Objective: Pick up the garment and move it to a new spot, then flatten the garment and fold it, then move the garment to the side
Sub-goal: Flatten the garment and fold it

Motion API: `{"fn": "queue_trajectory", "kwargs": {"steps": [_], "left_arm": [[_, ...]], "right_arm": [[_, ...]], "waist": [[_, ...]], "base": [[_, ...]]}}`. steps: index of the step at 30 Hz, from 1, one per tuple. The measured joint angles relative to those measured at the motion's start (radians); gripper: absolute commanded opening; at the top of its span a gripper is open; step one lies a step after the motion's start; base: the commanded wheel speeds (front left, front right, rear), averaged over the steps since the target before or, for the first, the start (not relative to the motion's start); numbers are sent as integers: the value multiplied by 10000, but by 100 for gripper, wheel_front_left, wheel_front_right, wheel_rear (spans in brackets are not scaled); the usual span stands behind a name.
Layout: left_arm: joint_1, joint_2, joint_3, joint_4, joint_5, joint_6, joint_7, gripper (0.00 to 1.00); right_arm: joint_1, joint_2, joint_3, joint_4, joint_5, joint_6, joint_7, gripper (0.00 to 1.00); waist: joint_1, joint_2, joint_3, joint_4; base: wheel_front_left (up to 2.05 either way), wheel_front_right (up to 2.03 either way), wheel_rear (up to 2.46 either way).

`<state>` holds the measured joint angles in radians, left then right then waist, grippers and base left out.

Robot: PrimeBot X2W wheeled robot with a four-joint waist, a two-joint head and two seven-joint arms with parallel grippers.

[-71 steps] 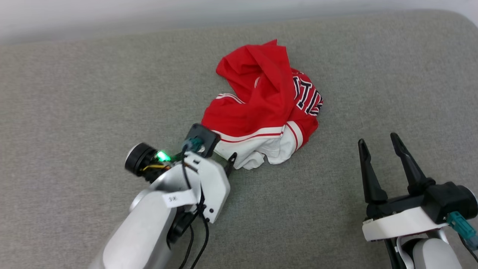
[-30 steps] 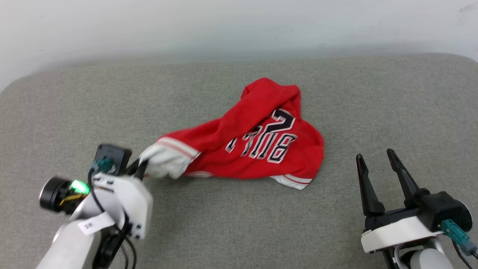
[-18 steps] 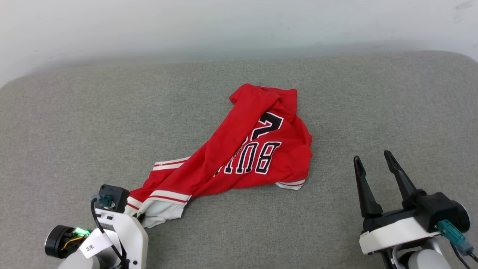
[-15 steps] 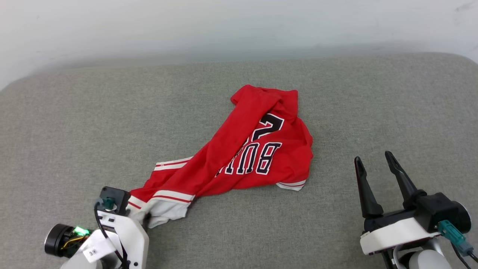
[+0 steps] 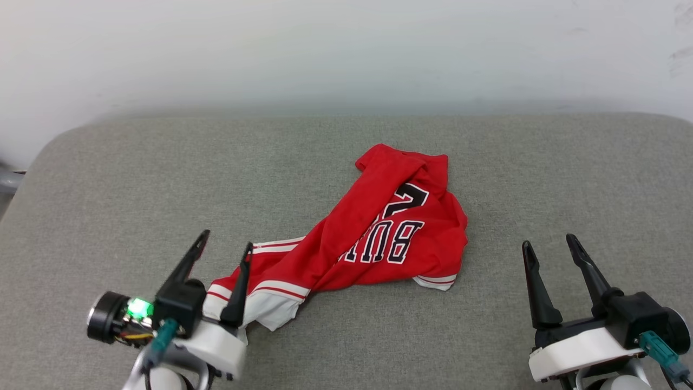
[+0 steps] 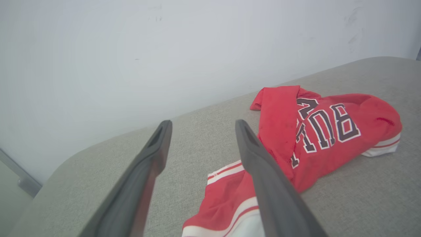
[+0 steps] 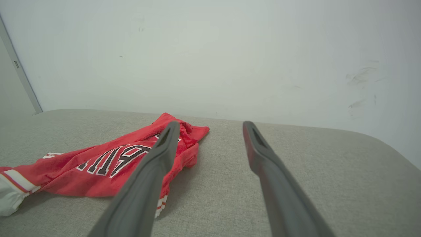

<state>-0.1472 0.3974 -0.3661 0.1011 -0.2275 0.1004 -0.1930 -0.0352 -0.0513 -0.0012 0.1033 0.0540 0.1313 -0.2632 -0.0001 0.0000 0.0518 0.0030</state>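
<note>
Head view puts the garment [image 5: 390, 238] near the middle of the grey bench [image 5: 135, 179], lying rumpled on a diagonal, lettering up, with its white sleeve [image 5: 270, 309] at the near-left end; it is loose on the fabric, gripped by nothing. The left end effector [image 5: 227, 239] is spread wide and empty, its inner finger crossing in front of the sleeve's striped trim; whether it touches the cloth I cannot tell. The right end effector [image 5: 547, 241] is likewise spread and empty, well apart from the garment's right edge. Both point away from the robot on either side of the cloth, which probably suits a two-sided pull to flatten it; flattening and folding look not yet done. Count: one garment; two end effectors; four dark fingers.
</note>
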Motion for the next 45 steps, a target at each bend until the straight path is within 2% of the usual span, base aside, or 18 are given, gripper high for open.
{"fn": "queue_trajectory", "kwargs": {"steps": [3,6,9,12,15,23,27,31,39,40,41,45], "left_arm": [[420,-261,-71,-174,305,357,-566,100],[830,-537,-2,-633,581,702,-669,100],[1045,-844,173,-1308,744,832,-702,100],[1271,-951,188,-1384,947,759,-700,100],[1244,-1095,205,-1429,1091,616,-700,100],[982,-1421,372,-1400,1290,274,-702,100],[934,-1597,430,-1317,1369,144,-702,100],[829,-1785,500,-1267,1457,52,-702,100],[746,-1979,623,-1156,1618,-178,-702,100],[741,-2010,629,-1137,1630,-207,-702,100],[741,-2044,652,-1114,1632,-213,-702,100],[749,-2105,771,-1007,1664,-274,-702,100]], "right_arm": [[102,2,-17,-2,0,0,0,100],[161,0,-35,-23,-4,0,0,100],[169,2,46,48,-59,0,0,100],[169,-67,334,284,-167,-2,0,100],[49,-410,984,920,330,2,380,100],[-1379,-2203,2717,1766,2075,2,3881,100],[-2009,-2765,3519,2104,2924,2,5047,100],[-2557,-3095,4077,2479,3425,0,5377,100],[-3442,-3250,4899,3287,3590,0,4966,100],[-3522,-3262,5060,3381,3580,0,4945,46],[-3591,-3275,5177,3457,3513,0,4847,0],[-3823,-3442,5451,3797,3365,0,4424,0]], "waist": [[0,0,-117,66],[0,0,-131,118],[0,0,-78,206],[0,0,0,328],[0,0,109,463],[1,0,484,953],[1,0,657,1279],[1,0,844,1616],[2,0,1250,2213],[2,0,1286,2264],[2,0,1312,2303],[2,0,1274,2290]], "base": [[0,0,0],[0,0,0],[0,0,0],[0,0,0],[0,0,0],[0,0,0],[0,0,0],[0,0,0],[0,0,0],[0,0,0],[0,0,0],[0,0,0]]}}
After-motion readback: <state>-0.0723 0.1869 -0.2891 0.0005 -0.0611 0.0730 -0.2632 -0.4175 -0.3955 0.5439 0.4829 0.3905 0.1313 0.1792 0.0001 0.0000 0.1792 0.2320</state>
